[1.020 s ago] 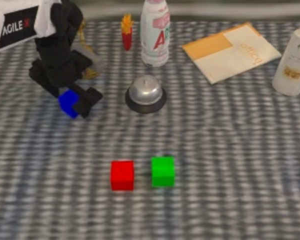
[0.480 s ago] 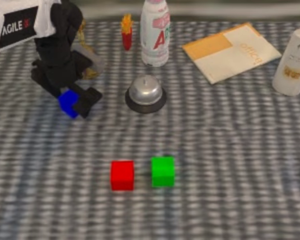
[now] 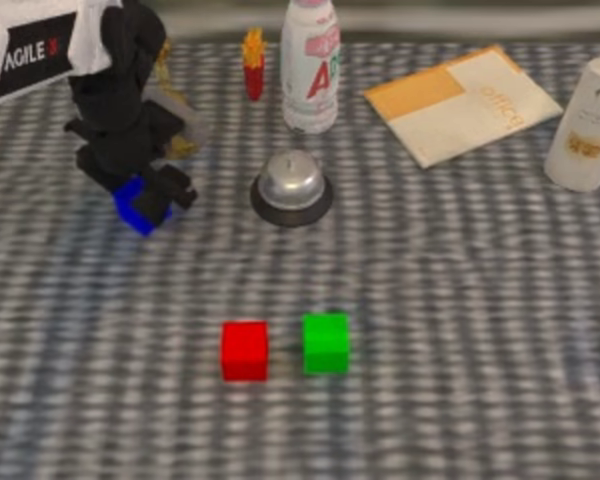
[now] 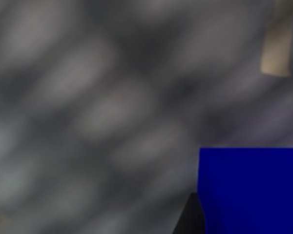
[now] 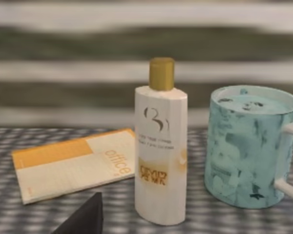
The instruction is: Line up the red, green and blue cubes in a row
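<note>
Two cubes, the red cube (image 3: 244,350) and green cube (image 3: 326,343), sit side by side in front of the silver bell (image 3: 291,186). Left of the bell, my left end effector (image 3: 140,195) clamps the blue cube (image 3: 132,202) on the desk (image 3: 460,300). Nothing is in my right end effector's grip.

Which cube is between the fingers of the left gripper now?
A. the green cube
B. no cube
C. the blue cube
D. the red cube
C: in the top view the left gripper has its fingers on both sides of the blue cube, while the red cube and green cube lie free near the front.
</note>
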### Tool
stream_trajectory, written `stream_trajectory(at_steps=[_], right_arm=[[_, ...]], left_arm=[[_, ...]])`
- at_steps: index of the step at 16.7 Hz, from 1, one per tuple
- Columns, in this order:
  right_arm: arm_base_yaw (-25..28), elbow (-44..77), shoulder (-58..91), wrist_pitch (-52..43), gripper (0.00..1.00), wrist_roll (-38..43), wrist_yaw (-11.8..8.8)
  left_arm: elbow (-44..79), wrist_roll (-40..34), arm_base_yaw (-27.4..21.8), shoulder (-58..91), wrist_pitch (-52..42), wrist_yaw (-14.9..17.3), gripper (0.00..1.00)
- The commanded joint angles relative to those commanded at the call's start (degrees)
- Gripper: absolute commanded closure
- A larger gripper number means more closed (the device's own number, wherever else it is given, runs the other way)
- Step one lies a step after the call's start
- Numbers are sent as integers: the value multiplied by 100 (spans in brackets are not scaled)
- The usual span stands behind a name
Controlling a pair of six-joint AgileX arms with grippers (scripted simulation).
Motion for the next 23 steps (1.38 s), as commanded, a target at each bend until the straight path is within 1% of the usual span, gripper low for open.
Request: stream_trajectory(at_steps=[1,8,9,10,12,17,23], right_arm=[[0,0,0,0,0,0,0],[0,0,0,0,0,0,0],[0,0,0,0,0,0,0],[0,0,0,0,0,0,0],[0,0,0,0,0,0,0],[0,0,0,0,0,0,0],[0,0,0,0,0,0,0]], left_arm=[[0,0,0,0,0,0,100],[0,0,0,0,0,0,100],[26,-39,-20,-182,-68,73,100],[45,-39,-17,-182,-87,76,100],[252,-29,-8,-219,-306,87,100],[1020,-41,74,-421,-1343,73,100],[1105,-46,52,-450,-1429,67,100]])
